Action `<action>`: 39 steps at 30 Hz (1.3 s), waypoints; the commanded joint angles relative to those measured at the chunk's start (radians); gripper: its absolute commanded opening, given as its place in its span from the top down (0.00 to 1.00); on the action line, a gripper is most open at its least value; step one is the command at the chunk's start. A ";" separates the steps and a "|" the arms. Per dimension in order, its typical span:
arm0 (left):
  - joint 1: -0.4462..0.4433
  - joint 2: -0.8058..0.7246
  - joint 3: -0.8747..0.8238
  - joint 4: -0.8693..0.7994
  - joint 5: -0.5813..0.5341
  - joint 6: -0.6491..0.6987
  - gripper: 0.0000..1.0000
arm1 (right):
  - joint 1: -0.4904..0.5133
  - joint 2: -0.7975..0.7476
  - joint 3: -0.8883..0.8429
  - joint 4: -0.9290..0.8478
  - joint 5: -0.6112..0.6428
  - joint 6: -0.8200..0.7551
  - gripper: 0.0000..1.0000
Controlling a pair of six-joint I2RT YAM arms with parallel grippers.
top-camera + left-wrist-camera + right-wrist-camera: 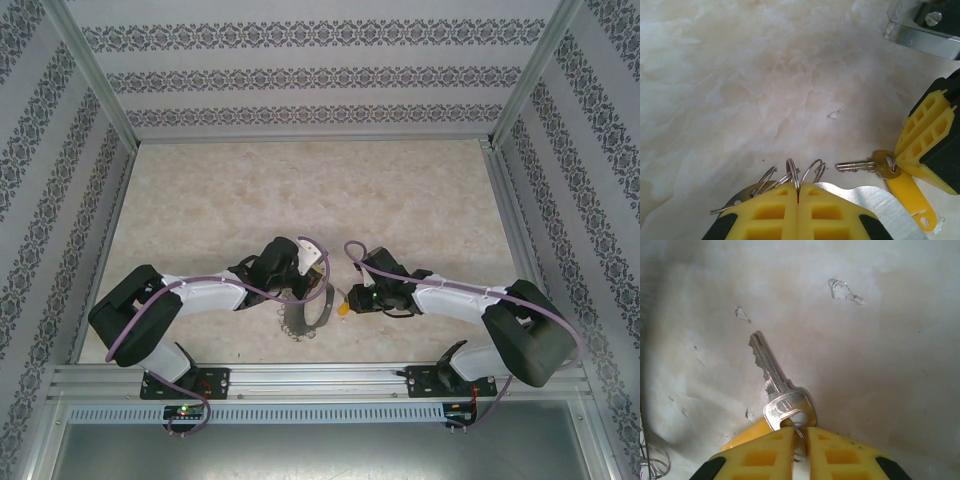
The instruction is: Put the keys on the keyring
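The marble-patterned table is spreading out beneath both grippers. The left gripper is clamping fully shut on the keyring, with the hoop's rim running between its fingertips. The right gripper is standing with narrow jaws, closing around the small ring at the head of the key, and the blade is pointing out ahead of them. A yellow tag is lying just beside the right gripper's finger. Small split rings are fanning out directly ahead of the left fingertips.

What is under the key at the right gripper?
A yellow tag lies beneath the head of the key, sticking out sideways; the right gripper covers part of it.
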 commanded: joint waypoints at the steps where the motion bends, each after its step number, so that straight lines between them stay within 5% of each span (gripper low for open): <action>1: -0.012 0.000 0.021 0.002 0.005 -0.005 1.00 | 0.012 0.024 -0.013 0.020 -0.008 0.001 0.89; 5: -0.012 0.000 0.020 0.002 0.005 -0.007 1.00 | 0.012 0.021 -0.010 0.025 0.000 0.004 1.00; 25: -0.014 -0.053 -0.017 0.065 -0.040 0.035 1.00 | -0.137 -0.298 -0.050 0.039 -0.040 0.015 1.00; 39: -0.014 -0.059 -0.001 0.060 0.001 0.064 1.00 | -0.151 -0.287 -0.054 0.228 -0.184 -0.174 1.00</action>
